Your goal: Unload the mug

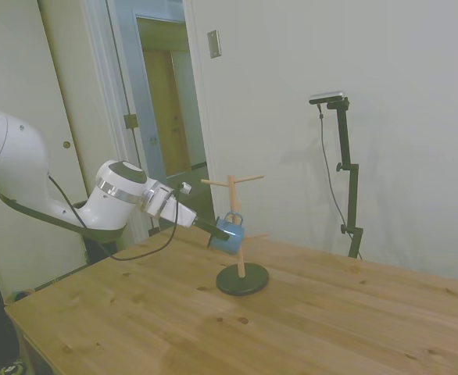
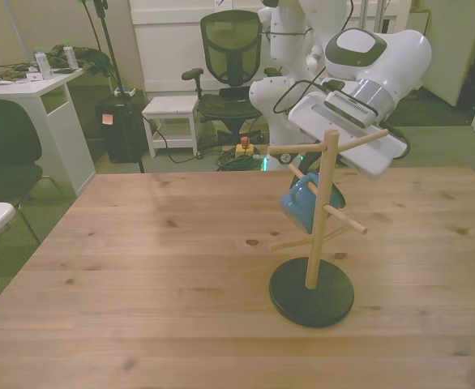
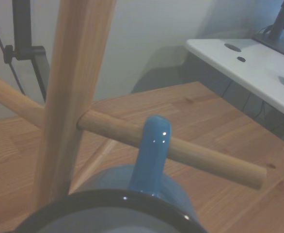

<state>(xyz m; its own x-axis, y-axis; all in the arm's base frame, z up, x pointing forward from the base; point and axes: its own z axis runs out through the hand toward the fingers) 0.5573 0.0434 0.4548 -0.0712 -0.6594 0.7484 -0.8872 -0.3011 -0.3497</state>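
The mug (image 1: 229, 233) hangs by its loop handle (image 3: 150, 150) on a peg (image 3: 171, 148) of the wooden peg stand (image 2: 317, 219), about halfway up the post and well above the stand's dark round base (image 1: 242, 279). The handle is still hooked over the peg; the mug is not yet unloaded.

Risks from here, as judgement:
- A pull straight back or downward would make the handle bind on the peg. The stand is light-looking and free-standing on the table (image 1: 330, 320), so it could tip or be dragged along.
- The peg slopes up away from the post, so the handle probably must travel up and outward along it to clear the tip. Too short a travel would snag the loop on the peg end.
- A grip on the rim only could let the mug rotate or slip once its weight leaves the peg.

Gripper (image 1: 216, 230): in the side view the dark fingers reach the mug's rim on the side away from the post and appear closed on it. In the front view the mug mostly hides them. The wrist view looks over the mug's dark rim (image 3: 108, 206) toward the post, with the handle directly ahead. Relative to the stand, the gripper is beside the post at mug height, with the mug between gripper and post.
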